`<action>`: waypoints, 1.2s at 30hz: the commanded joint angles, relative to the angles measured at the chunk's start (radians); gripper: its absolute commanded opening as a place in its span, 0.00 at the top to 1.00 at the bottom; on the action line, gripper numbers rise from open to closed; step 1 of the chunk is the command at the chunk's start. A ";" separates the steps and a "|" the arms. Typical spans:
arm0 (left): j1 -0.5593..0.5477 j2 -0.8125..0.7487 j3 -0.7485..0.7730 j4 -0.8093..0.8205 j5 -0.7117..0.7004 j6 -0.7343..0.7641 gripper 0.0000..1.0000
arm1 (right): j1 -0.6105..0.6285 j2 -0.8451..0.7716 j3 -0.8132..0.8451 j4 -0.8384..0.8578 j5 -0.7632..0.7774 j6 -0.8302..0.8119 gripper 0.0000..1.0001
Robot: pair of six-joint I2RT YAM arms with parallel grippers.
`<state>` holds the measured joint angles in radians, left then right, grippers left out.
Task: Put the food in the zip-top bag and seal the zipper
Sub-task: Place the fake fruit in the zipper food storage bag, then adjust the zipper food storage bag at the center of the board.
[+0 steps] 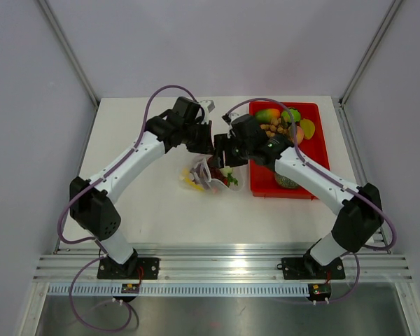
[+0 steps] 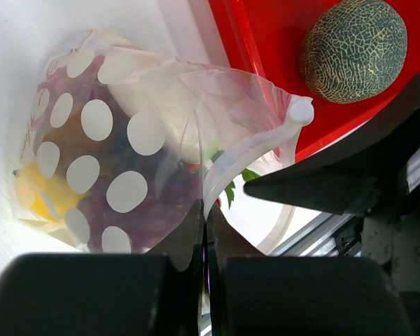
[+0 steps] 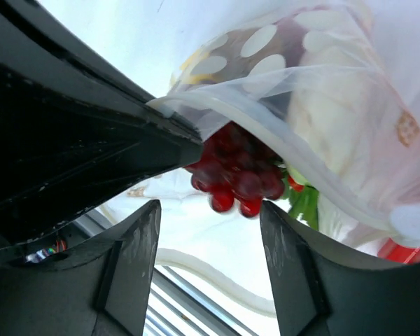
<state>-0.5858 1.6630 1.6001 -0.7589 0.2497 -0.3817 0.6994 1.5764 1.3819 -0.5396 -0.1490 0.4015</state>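
The zip-top bag (image 1: 206, 175), clear with white dots, lies on the table (image 1: 143, 210) just left of the red tray (image 1: 262, 180). It holds a yellow piece (image 2: 31, 192) and darker purple fruit, while a dark red grape bunch (image 3: 234, 171) lies inside its open mouth between the unsealed zipper (image 2: 255, 148) edges; the tray carries a netted melon (image 2: 353, 49) and other fruits. The left gripper (image 2: 203, 231) is pinched tight on the bag's edge, and the right gripper (image 3: 210, 210) hangs at the mouth with its fingers apart, the grapes showing between them, untouched.

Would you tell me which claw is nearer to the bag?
Left. The left claw is shut on the edge of the bag; the right claw hangs open beside its mouth, gripping nothing.
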 commanded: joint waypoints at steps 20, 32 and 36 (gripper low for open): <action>0.018 -0.074 0.020 0.012 0.029 0.018 1.00 | -0.029 -0.081 -0.227 0.058 0.244 0.120 0.45; 0.018 -0.020 0.204 -0.121 -0.010 0.125 0.66 | -0.028 -0.187 -0.075 0.061 0.154 0.347 1.00; 0.020 -0.037 0.281 -0.152 -0.099 0.179 0.34 | -0.028 -0.193 -0.104 0.118 0.120 0.422 1.00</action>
<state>-0.5720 1.6558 1.8122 -0.8909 0.2153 -0.2638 0.6720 1.4086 1.2579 -0.5125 0.0055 0.7185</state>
